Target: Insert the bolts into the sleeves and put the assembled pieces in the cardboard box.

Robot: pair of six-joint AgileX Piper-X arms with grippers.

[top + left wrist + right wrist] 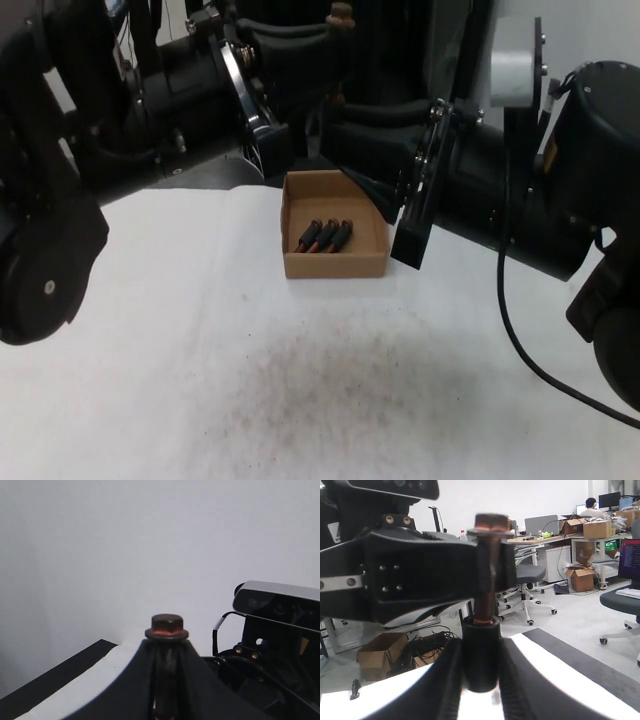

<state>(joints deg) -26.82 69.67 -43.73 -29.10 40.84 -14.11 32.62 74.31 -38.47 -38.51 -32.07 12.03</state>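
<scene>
— Left gripper [166, 647]?
— Clamped on bolt [166, 627], raised beyond the cardboard box [335, 265]; hex head away from the sleeve [481, 660], shank in line with it.
— Right gripper [481, 647]?
— Pinching sleeve, likewise beyond the box, bolt's tip in its mouth.
— Inside the box?
— Three assembled pieces [325, 236], side by side, lying flat, long axes parallel.

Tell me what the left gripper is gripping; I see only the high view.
Observer: The left gripper is shut on a copper-brown metal bolt with a flanged hex head.
Operator: Report the other arm.
Observer: The right gripper is shut on a black cylindrical sleeve.
Operator: Say whether they are joined.
Observer: The bolt's shank enters the sleeve's open end; the head stands clear of it.
</scene>
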